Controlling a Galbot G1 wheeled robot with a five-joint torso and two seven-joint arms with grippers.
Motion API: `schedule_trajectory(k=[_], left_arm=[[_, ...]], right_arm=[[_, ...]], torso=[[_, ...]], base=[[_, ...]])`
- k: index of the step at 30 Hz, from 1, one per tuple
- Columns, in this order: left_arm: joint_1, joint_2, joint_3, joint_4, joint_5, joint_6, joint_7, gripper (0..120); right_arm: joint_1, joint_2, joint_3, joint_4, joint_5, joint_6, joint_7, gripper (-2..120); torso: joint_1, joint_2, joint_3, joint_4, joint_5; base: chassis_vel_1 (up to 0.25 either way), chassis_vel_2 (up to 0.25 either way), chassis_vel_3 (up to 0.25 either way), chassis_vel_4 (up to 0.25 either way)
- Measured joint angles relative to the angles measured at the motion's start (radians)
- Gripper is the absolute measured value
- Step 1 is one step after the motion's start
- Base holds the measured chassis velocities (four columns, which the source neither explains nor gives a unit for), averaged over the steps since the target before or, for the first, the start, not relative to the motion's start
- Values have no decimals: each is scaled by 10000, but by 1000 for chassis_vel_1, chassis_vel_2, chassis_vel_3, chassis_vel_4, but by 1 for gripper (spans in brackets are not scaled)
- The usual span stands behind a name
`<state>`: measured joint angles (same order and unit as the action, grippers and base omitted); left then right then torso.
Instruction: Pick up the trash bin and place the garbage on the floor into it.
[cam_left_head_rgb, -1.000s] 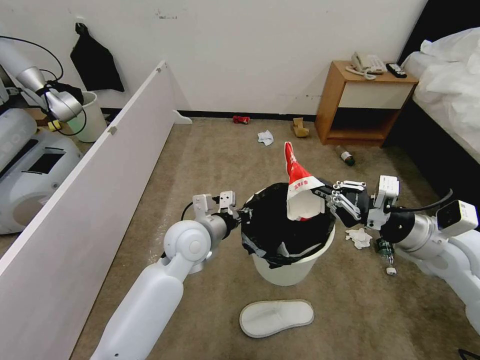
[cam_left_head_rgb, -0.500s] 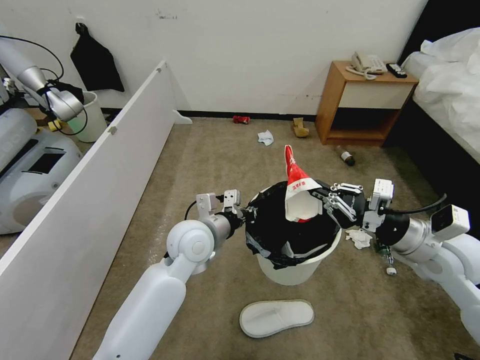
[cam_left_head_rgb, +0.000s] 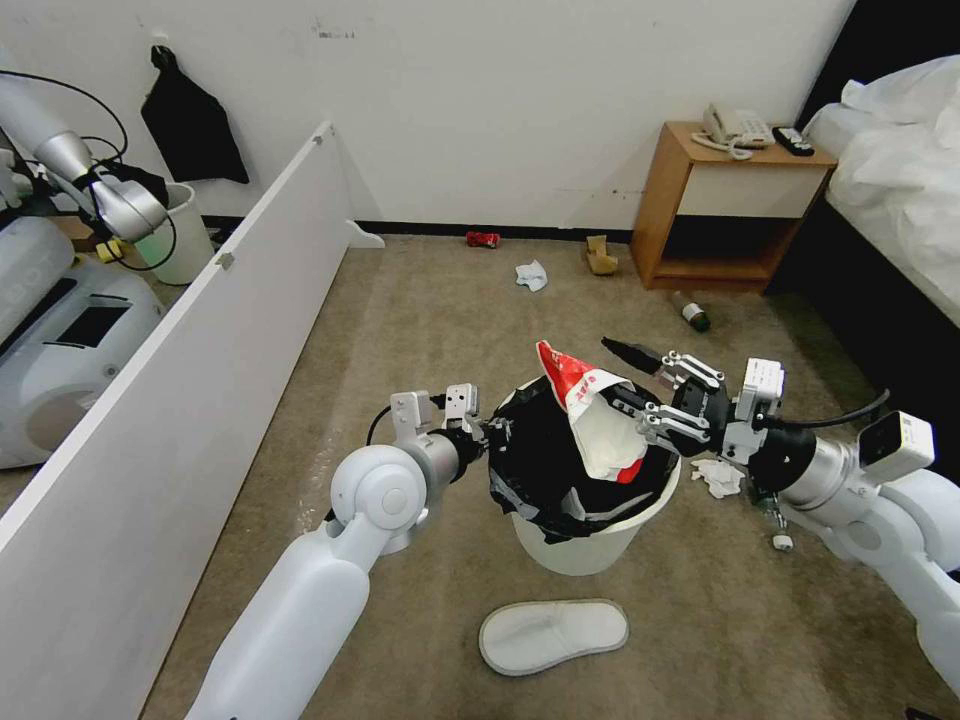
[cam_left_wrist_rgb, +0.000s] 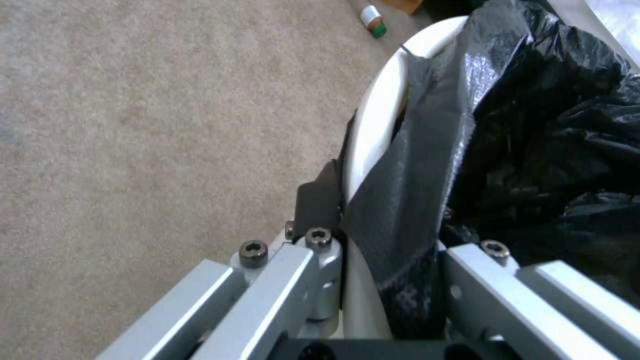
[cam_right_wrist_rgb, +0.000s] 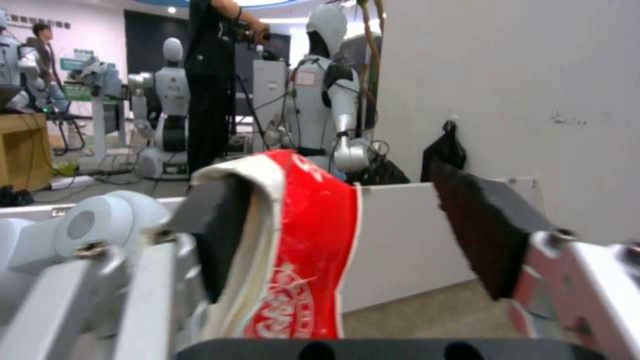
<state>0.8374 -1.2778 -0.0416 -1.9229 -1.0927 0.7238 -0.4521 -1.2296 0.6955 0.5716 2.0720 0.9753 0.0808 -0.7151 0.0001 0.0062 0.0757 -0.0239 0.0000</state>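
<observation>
Left gripper (cam_left_head_rgb: 478, 432) clamped on the near-left rim of the trash bin (cam_left_head_rgb: 590, 540), black liner pinched too — bin sits over the floor (cam_left_head_rgb: 420, 300) at center. Red-white wrapper (cam_left_head_rgb: 595, 420) tilts over the bin mouth, resting against 1 finger of the right gripper (cam_left_head_rgb: 632, 380) — jaws spread wide. Slipper (cam_left_head_rgb: 553, 634) lies just in front of the bin.

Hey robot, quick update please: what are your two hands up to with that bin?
Left tool clamped on trash bin rim. Right tool open over the bin, red-white wrapper tipping in. Slipper, tissues on floor. Nothing blocking.
</observation>
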Motion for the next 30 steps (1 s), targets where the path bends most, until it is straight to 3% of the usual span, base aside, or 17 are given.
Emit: schedule_trajectory(k=[2,7,16,21,23,27,29,30], left_arm=[[-3,5,-13,40,41,-5,11,4],[6,-16,-26,68,94,-15,28,4],[41,23,-25,18,162,-23,37,4],[103,139,-79,-59,166,-28,37,4],[197,154,-113,-107,231,-48,52,4],[258,155,-121,-148,281,-58,71,4],[278,203,-169,-184,300,-67,109,4],[278,203,-169,-184,300,-67,109,4]], right_arm=[[1,5,-1,-23,0,5,8,85],[0,18,11,-26,0,21,10,98],[-150,-191,46,-50,20,-20,25,100],[-470,-1085,213,37,-458,-1157,528,100],[-535,-1616,226,101,-500,-2088,952,100],[-418,-1771,282,310,-443,-3130,1169,100],[-240,-1792,355,824,-117,-4542,2122,100],[-240,-1792,355,824,-117,-4542,2122,100]], torso=[[0,-1,0,0,0],[0,0,0,0,0],[0,-1,0,0,1],[0,0,0,-1,-2],[0,0,0,0,-1],[-1,0,0,0,0],[0,0,0,0,-1],[0,0,0,0,-1]], base=[[0,0,0,0],[0,0,0,0],[0,0,0,0],[0,0,0,0],[0,0,0,0],[0,0,0,0],[0,0,0,0],[0,0,0,0]])
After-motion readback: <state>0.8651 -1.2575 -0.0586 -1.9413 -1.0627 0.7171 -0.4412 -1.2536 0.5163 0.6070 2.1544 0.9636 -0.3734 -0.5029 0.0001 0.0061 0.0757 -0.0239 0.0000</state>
